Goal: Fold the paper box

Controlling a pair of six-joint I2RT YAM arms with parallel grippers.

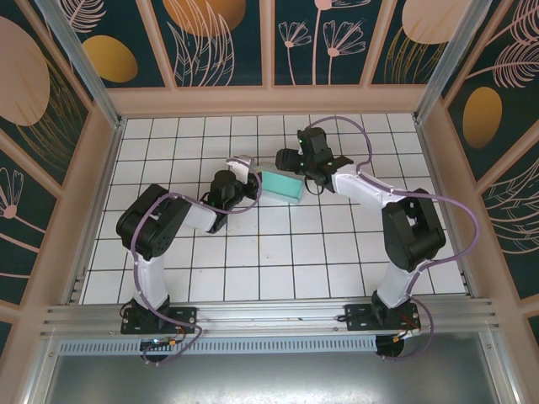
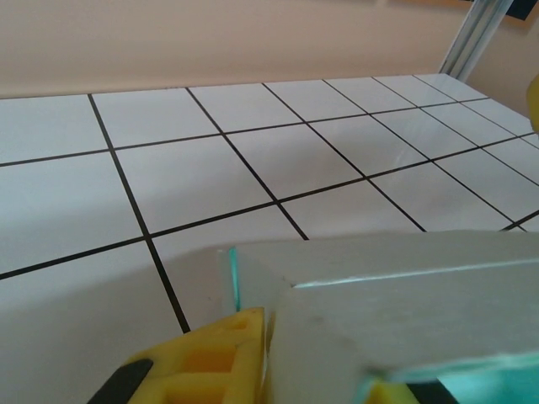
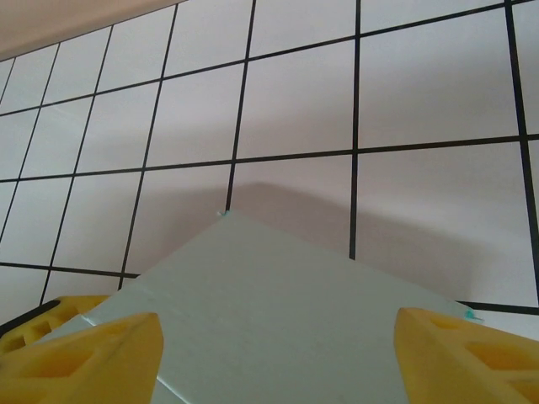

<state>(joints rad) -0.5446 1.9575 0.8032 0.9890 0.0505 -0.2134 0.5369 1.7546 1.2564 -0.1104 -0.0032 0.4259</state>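
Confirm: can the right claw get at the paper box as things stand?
Likely yes. The right claw is open, its fingers standing either side of the paper box, with nothing between claw and card.

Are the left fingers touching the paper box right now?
Touching. Left wrist view: the paper box card lies flush against the yellow left fingers, with no gap between them.

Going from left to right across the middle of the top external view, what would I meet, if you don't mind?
left gripper → paper box → right gripper
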